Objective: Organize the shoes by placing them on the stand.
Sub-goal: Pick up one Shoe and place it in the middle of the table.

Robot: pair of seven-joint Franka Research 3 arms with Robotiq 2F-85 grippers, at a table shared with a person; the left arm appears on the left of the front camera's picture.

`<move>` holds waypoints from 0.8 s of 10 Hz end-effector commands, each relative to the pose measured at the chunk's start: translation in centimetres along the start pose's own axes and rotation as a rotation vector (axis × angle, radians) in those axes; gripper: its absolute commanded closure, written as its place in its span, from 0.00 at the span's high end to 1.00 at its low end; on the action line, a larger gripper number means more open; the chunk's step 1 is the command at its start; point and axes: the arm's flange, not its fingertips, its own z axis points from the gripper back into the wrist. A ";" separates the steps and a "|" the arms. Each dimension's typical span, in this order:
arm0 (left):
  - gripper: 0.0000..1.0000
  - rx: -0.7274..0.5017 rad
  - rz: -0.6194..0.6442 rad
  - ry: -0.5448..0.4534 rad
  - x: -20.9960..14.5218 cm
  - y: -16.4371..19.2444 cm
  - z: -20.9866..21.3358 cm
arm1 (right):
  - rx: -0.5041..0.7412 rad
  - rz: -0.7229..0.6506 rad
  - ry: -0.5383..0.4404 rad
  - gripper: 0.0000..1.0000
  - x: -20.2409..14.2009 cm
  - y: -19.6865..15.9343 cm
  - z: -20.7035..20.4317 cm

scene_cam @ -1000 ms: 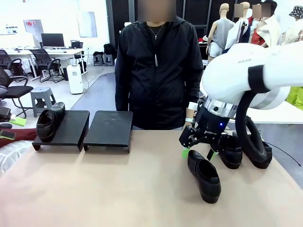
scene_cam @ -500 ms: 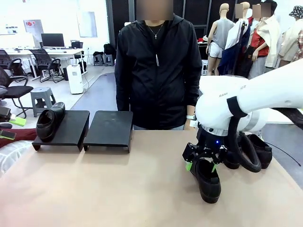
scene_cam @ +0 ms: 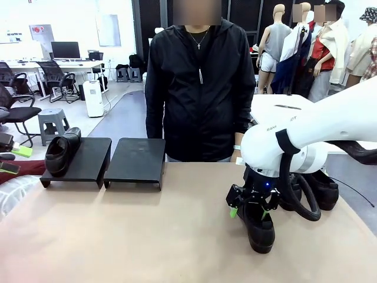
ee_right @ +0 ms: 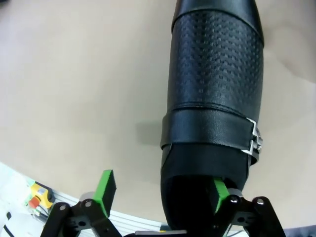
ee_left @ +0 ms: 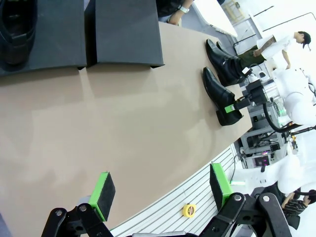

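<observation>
Here one loafer (scene_cam: 260,229) is lying on the worktop (scene_cam: 147,236), toe away from the robot. The right tool (scene_cam: 250,207) is standing spread at its heel, one pad over the opening and the other off its side. Lettering on the right arm (scene_cam: 294,138) is showing too small to read. The left tool (ee_left: 162,190) is hanging spread above the worktop.

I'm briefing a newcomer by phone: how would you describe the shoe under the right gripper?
Start at the tan table, on the robot's right side, away from the two black stands. The shoe lies there nearest the robot, apart from two other loafers behind it, with the open right gripper down at its heel end.
</observation>
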 end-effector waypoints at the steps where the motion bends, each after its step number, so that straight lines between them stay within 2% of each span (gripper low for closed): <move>1: 1.00 -0.003 -0.013 0.004 -0.1 0.2 0.1 | -0.008 -0.023 -0.046 0.00 -0.2 0.7 -0.2; 8: 1.00 -0.003 -0.013 0.004 -0.1 0.2 0.1 | -0.041 -0.035 -0.108 0.00 0.0 0.7 -0.3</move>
